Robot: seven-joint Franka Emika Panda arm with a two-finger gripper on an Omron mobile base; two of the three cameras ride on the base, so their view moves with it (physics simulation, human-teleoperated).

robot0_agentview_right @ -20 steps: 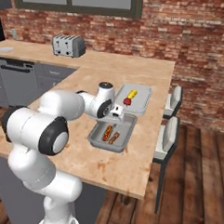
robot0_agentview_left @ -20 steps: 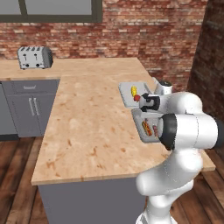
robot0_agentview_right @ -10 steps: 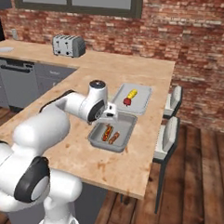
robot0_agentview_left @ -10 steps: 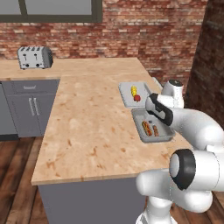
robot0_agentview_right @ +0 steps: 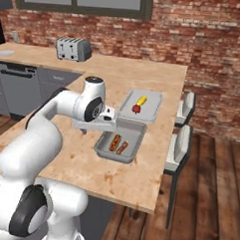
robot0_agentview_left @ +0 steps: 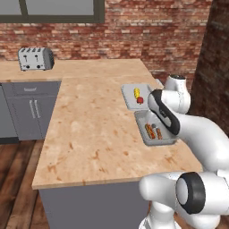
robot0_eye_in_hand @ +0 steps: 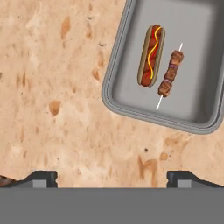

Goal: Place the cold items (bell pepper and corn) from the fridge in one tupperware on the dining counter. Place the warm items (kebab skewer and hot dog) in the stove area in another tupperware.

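On the beige dining counter (robot0_agentview_right: 65, 154) the darker tupperware (robot0_agentview_right: 121, 158) holds the hot dog (robot0_agentview_right: 114, 141) and the kebab skewer (robot0_agentview_right: 123, 147). Just beyond it, the pale tupperware (robot0_agentview_right: 151, 106) carries the yellow corn (robot0_agentview_right: 141, 100) and the red bell pepper (robot0_agentview_right: 136, 109). My gripper (robot0_agentview_right: 95, 130) hovers over bare counter just left of the darker tray, open and empty. In the hand view the gripper (robot0_eye_in_hand: 112, 179) points straight down, with the hot dog (robot0_eye_in_hand: 151, 54) and kebab skewer (robot0_eye_in_hand: 170, 74) lying side by side in the tray (robot0_eye_in_hand: 201, 78) at upper right. From the left base view both trays (robot0_agentview_left: 130, 102) (robot0_agentview_left: 144, 135) sit by the counter's right edge.
A steel toaster (robot0_agentview_right: 73, 49) stands at the counter's far left corner by the brick wall. Two pale chairs (robot0_agentview_right: 184, 125) are tucked against the counter's right side. Grey cabinets (robot0_agentview_left: 27, 112) run below the back counter. My arm's elbow (robot0_agentview_left: 163, 112) stays short of the darker tray.
The arm has swung and stretched out low; the hand has slid from above the trays to the counter left of the darker tray. The jaws stay open.
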